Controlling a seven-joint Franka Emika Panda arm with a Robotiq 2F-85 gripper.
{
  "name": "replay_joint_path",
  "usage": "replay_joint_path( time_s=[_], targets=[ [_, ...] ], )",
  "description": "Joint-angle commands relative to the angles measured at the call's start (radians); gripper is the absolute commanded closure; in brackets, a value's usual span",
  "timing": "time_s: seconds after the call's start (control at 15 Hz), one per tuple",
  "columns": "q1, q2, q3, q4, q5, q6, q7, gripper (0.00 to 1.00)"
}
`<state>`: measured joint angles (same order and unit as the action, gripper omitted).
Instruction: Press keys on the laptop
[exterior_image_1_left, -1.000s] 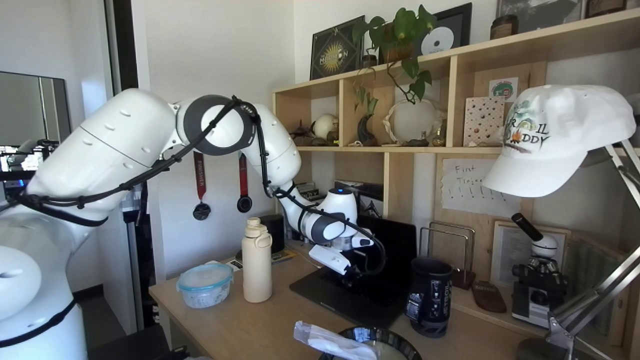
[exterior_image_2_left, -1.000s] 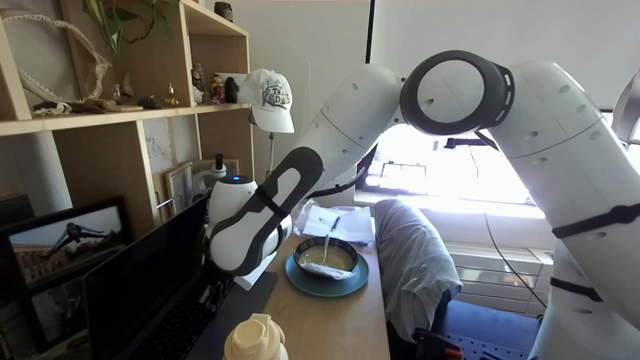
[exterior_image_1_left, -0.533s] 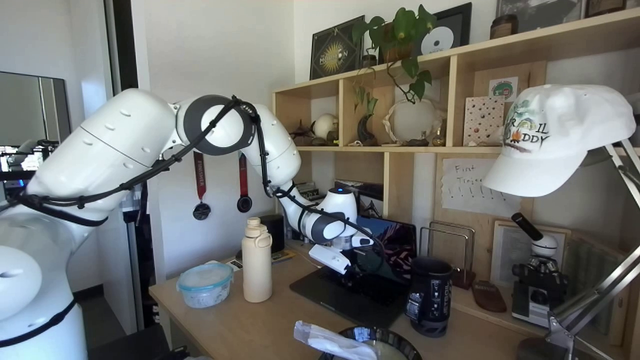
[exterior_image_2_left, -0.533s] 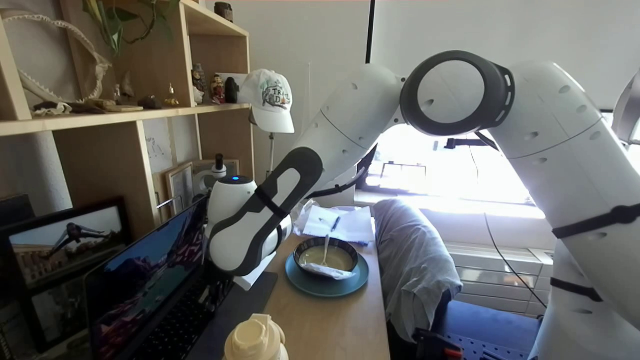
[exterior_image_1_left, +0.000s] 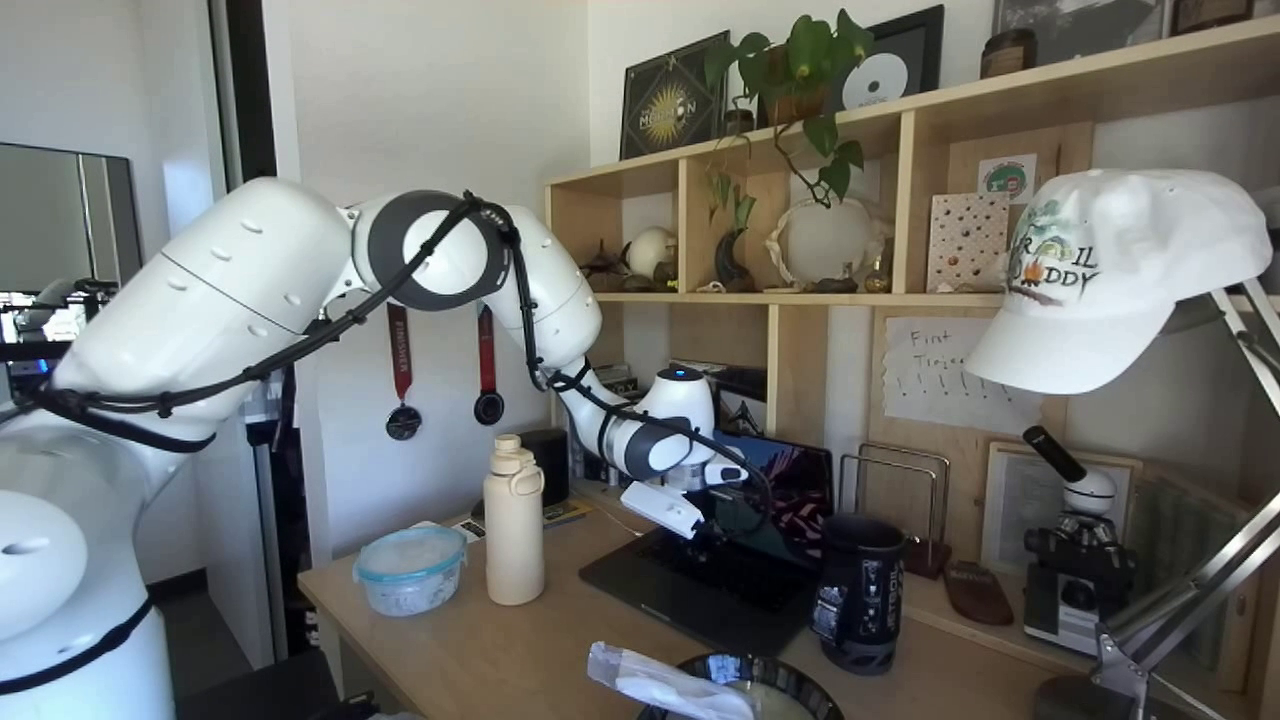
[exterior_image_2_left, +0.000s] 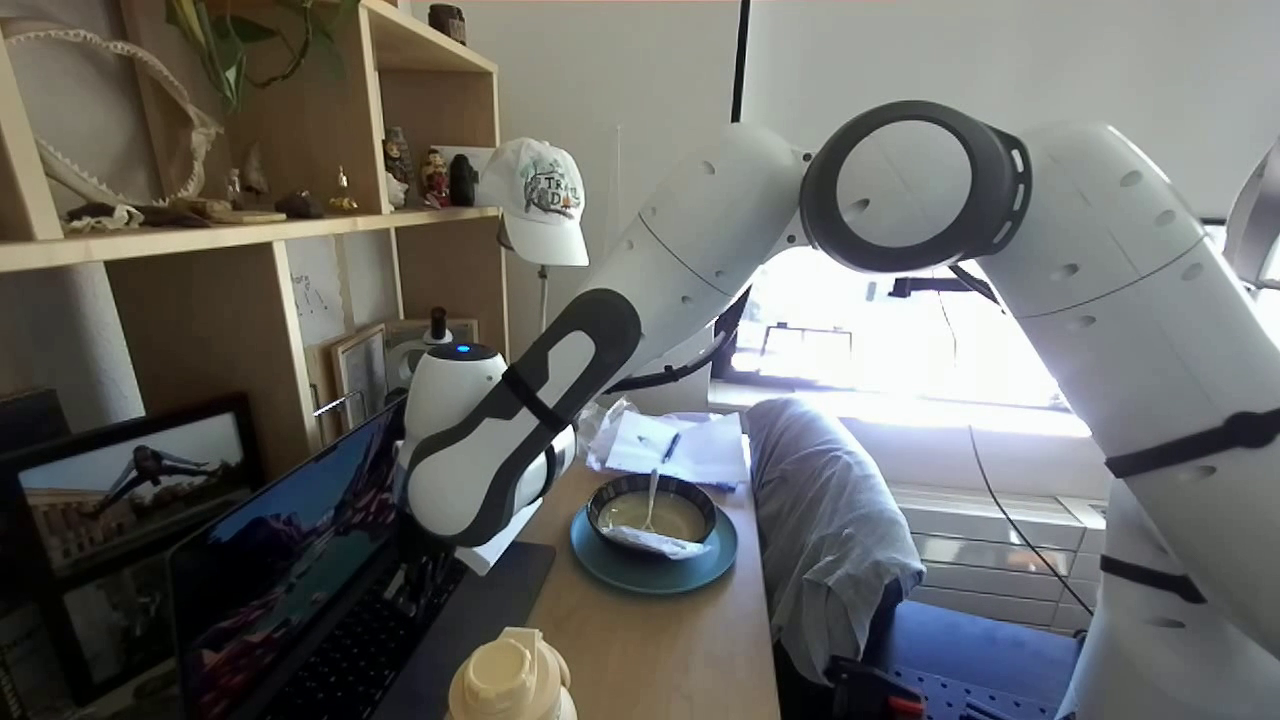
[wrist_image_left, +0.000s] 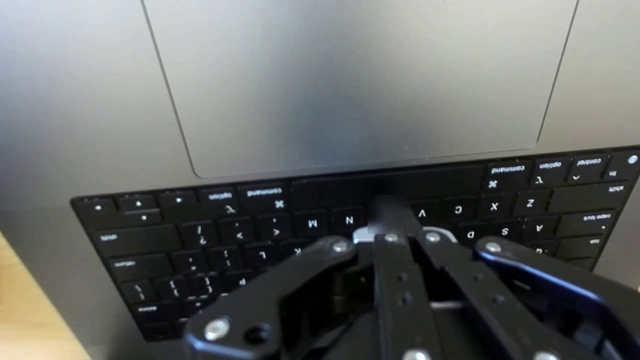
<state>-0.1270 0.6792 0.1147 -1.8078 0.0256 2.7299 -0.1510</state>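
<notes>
The slim black laptop (exterior_image_1_left: 655, 590) stands open on the desk, its screen (exterior_image_2_left: 300, 570) lit with a red, blue and dark picture. Its dark keys (wrist_image_left: 345, 220) fill the middle of the wrist view, upside down, with the trackpad above them; they also show in an exterior view (exterior_image_2_left: 345, 650). My gripper (wrist_image_left: 395, 212) is shut and empty, its blurred fingertips over the bottom letter row between N and V, near the space bar. Whether the tips touch a key cannot be told. The gripper hides several middle keys. In both exterior views the dark fingers are hard to make out against the laptop.
A cream bottle (exterior_image_1_left: 515, 530) and a lidded container (exterior_image_1_left: 410, 570) stand at one side of the laptop. A black mug (exterior_image_1_left: 862, 600) stands at its other side. A bowl (exterior_image_2_left: 692, 490) on a blue plate (exterior_image_2_left: 640, 580) sits farther along. Framed pictures (exterior_image_2_left: 250, 440) stand behind the screen.
The laptop screen has turned from black to the lit picture. My gripper has since risen slightly and shifted a little toward the screen. Other objects have not moved.
</notes>
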Motion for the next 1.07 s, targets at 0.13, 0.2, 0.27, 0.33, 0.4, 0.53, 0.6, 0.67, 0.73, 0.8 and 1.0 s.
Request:
replay_joint_path(
  time_s=[0.13,0.2,0.27,0.33,0.4,0.53,0.6,0.67,0.73,0.8,1.0],
  targets=[
    [0.013,0.005,-0.005,0.021,0.008,-0.01,-0.018,1.0],
    [0.012,0.008,-0.003,0.02,0.01,-0.009,-0.02,1.0],
    [0.01,0.013,0.001,0.02,0.013,-0.01,-0.022,1.0],
    [0.011,0.017,0.002,0.019,0.013,-0.012,-0.022,1.0],
    [0.012,0.022,0.002,0.016,0.012,-0.01,-0.021,1.0],
    [0.014,0.034,0.004,0.012,0.011,-0.008,-0.021,1.0],
    [0.015,0.037,0.005,0.012,0.011,-0.007,-0.022,1.0],
    [0.015,0.035,0.005,0.011,0.011,-0.007,-0.021,1.0],
    [0.016,0.034,0.004,0.01,0.011,-0.006,-0.02,1.0],
    [0.017,0.031,0.003,0.01,0.009,-0.006,-0.019,1.0],
    [0.019,0.018,0.0,0.01,0.006,-0.01,-0.018,1.0]
  ],
)
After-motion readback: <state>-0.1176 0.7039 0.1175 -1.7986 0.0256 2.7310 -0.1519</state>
